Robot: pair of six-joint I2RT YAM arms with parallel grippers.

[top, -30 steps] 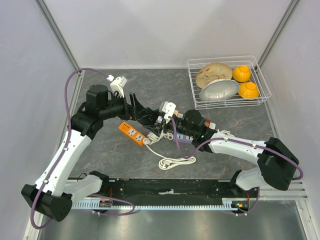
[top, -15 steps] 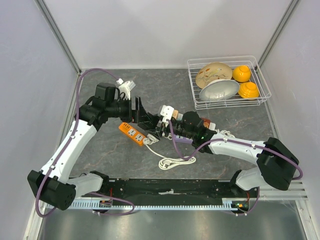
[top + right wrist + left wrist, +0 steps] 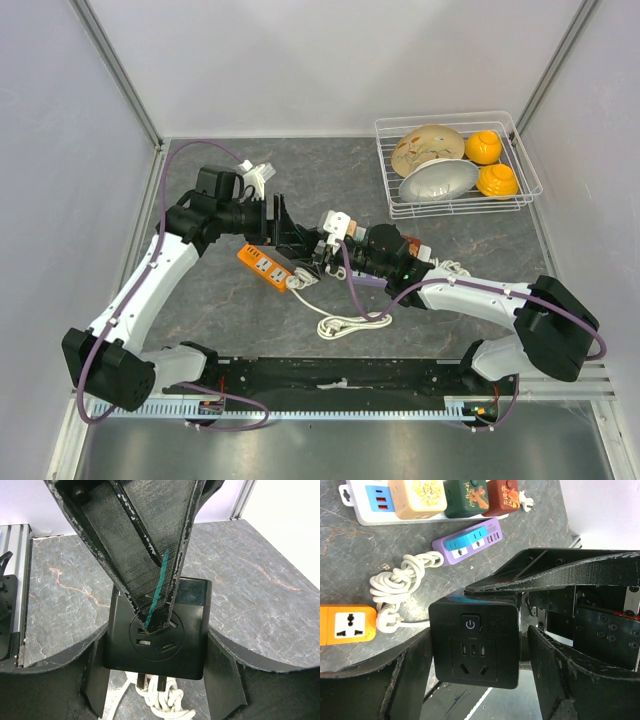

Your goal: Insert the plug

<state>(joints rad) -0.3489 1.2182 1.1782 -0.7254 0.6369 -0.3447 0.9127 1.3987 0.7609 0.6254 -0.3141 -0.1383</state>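
The plug is a black cube adapter (image 3: 157, 630) with a socket face and two metal prongs (image 3: 150, 682) sticking out underneath. My right gripper (image 3: 159, 670) is shut on its sides and holds it above the table. In the left wrist view the cube (image 3: 475, 642) hangs between my left gripper's (image 3: 480, 680) spread fingers; the left finger lies close against it and a gap shows at the right finger. From above, both grippers meet at the table's middle, left (image 3: 290, 240) and right (image 3: 322, 250). An orange power strip (image 3: 265, 267) lies just below them.
A white coiled cord (image 3: 340, 322) runs from the orange strip (image 3: 347, 625). A purple socket strip (image 3: 468, 541) and a white strip carrying coloured cubes (image 3: 365, 500) lie beyond. At the back right stands a wire basket (image 3: 455, 165) holding bowls.
My left arm has swung in toward the right gripper and its fingers now straddle the black cube. The right gripper has kept its grip and stayed in place.
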